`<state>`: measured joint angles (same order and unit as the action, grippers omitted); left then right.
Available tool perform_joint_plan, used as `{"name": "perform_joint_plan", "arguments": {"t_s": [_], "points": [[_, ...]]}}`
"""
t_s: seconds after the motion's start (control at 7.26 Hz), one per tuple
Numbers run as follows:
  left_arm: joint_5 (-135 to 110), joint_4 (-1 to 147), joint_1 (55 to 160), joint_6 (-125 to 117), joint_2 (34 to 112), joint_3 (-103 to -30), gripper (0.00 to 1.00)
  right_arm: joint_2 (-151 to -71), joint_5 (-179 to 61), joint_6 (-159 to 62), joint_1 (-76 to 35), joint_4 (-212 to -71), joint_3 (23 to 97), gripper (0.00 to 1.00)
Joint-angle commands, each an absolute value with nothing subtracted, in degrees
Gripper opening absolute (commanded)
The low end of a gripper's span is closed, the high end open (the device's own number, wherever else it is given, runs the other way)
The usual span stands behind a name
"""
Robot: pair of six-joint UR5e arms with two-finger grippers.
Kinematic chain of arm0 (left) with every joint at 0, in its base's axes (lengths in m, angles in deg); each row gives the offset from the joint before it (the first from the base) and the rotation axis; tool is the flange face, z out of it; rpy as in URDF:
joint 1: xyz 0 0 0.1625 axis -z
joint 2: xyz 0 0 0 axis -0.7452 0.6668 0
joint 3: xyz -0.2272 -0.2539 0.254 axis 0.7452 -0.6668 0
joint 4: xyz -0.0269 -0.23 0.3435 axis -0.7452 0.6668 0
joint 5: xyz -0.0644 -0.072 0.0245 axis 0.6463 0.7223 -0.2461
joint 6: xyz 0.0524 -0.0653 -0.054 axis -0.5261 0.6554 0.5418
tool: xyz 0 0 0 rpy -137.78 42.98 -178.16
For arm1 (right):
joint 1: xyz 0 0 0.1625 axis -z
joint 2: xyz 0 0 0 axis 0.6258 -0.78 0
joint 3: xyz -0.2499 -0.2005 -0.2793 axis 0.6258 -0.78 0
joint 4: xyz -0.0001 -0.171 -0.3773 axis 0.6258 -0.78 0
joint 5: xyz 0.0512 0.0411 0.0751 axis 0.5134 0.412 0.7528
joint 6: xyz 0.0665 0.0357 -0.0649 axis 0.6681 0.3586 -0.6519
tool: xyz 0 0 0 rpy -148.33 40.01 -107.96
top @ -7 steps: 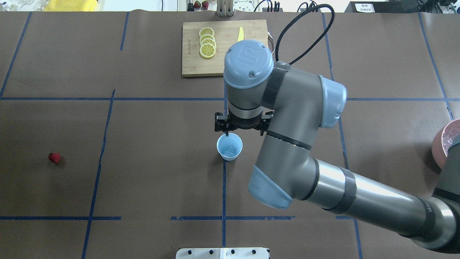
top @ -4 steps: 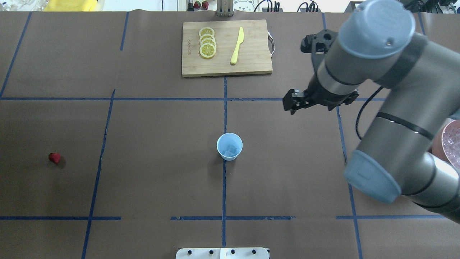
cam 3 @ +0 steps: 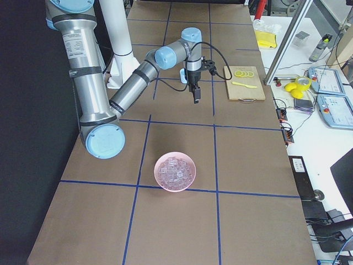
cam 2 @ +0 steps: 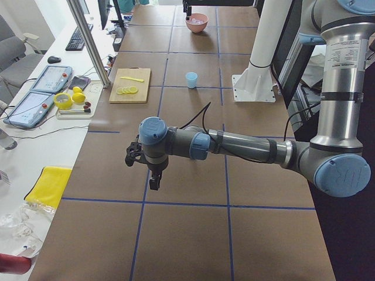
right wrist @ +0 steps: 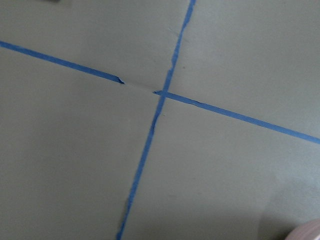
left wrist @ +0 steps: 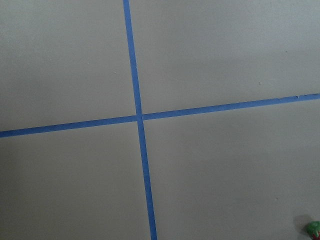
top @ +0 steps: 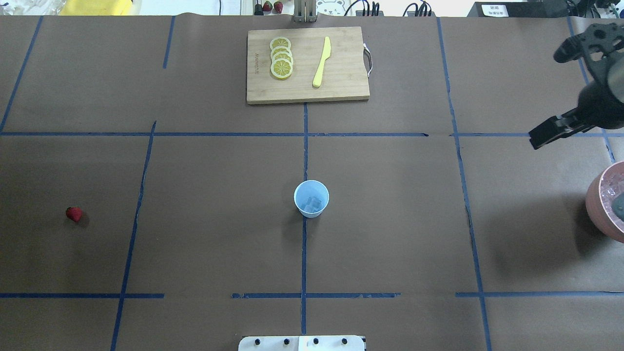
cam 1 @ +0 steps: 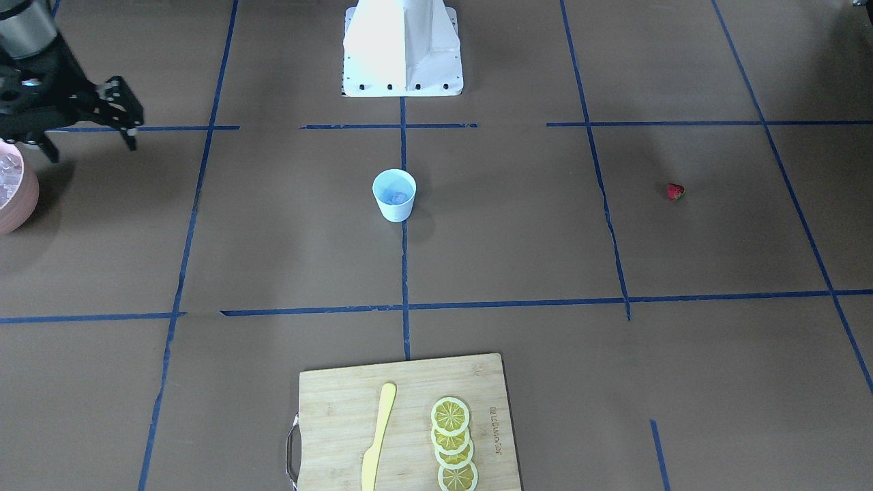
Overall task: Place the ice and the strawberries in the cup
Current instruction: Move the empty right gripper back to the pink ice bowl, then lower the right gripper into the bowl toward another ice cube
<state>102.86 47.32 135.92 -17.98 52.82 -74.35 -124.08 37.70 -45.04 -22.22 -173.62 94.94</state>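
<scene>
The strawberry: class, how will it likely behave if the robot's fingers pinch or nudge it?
The strawberry looks tiny beside the cup, so it is probably very light and easily knocked away. It is rounded and lies loose on the flat brown paper, so a push would likely roll or skid it. Its softness cannot be judged.

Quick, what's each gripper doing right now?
Left gripper: holding nothing.
Right gripper: open, holding nothing.
</scene>
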Motion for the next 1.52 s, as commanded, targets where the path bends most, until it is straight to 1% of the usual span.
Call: {"name": "perform_joint_plan", "arguments": {"t_s": [0.0, 0.28, 0.41, 0.69, 0.83, 0.96, 1.1, 1.38], "points": [[102.9, 47.3, 135.7, -17.9, 52.9, -74.4, 1.00, -136.0, 39.9, -57.6, -28.5, -165.3, 94.1, 1.00], [102.9, 47.3, 135.8, -17.9, 52.9, -74.4, 1.00, -143.3, 40.9, -61.7, -31.3, -150.9, 87.6, 1.00], [102.9, 47.3, 135.7, -17.9, 52.9, -74.4, 1.00, -145.3, 41.3, -61.7, -31.6, -144.8, 83.6, 1.00], [102.9, 47.3, 135.7, -17.9, 52.9, -74.4, 1.00, -147.5, 44.0, -62.0, -31.9, -137.0, 77.7, 1.00], [102.9, 47.3, 135.7, -17.8, 52.9, -74.5, 1.00, -148.4, 44.0, -62.1, -32.0, -131.3, 73.9, 0.99], [102.9, 47.3, 135.7, -17.9, 52.9, -74.5, 1.00, -148.7, 44.3, -61.7, -31.9, -123.9, 68.6, 0.99], [102.9, 47.3, 135.7, -17.8, 52.9, -74.5, 1.00, -148.5, 45.1, -61.5, -31.9, -121.5, 65.5, 0.99], [102.9, 47.3, 135.7, -17.8, 52.9, -74.5, 1.00, -148.4, 45.1, -61.4, -31.8, -121.7, 65.1, 0.99]]}}
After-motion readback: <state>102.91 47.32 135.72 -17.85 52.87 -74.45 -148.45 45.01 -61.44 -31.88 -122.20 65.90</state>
